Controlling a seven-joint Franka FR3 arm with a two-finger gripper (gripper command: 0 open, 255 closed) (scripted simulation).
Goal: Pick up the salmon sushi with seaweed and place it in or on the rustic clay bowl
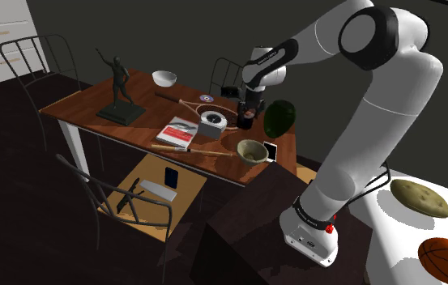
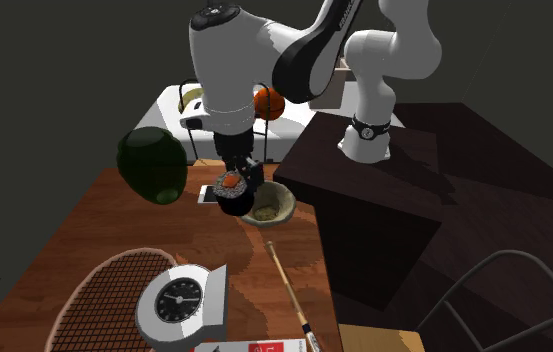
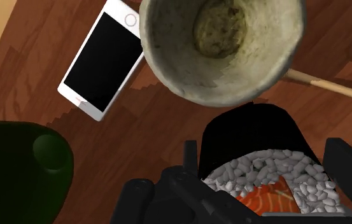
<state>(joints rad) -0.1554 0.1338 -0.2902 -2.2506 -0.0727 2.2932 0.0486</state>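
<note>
Currently logging the carry stage. My gripper (image 3: 267, 175) is clamped on the salmon sushi (image 3: 257, 137). In the wrist view the two black fingers (image 3: 190, 159) press the roll's dark seaweed wrap from either side, with the rice and the orange salmon face turned toward the camera. In the second exterior view the gripper (image 2: 234, 170) holds the salmon sushi (image 2: 231, 186) clear of the wooden table (image 2: 84, 240), so I count the pick as done. The clay bowl (image 3: 168, 70) lies just ahead of the fingertips and lower down, near the roll but not under it. The second exterior view agrees, with the clay bowl (image 2: 286, 200) just beside the gripper and standing on the table. Something mottled shows on the bowl's floor, and I cannot tell whether it is an object or the glaze. A white phone (image 3: 101, 60) lies flat right beside the bowl, off to one side of the gripper. A dark green vessel (image 3: 15, 172) stands close on that same side, and a wooden stick (image 3: 333, 89) runs past the bowl on the other. My estimate is a little past halfway. What remains is a short advance to bring the roll over the bowl's mouth, then a descent, a release and a retreat. The placing has not yet begun.
</note>
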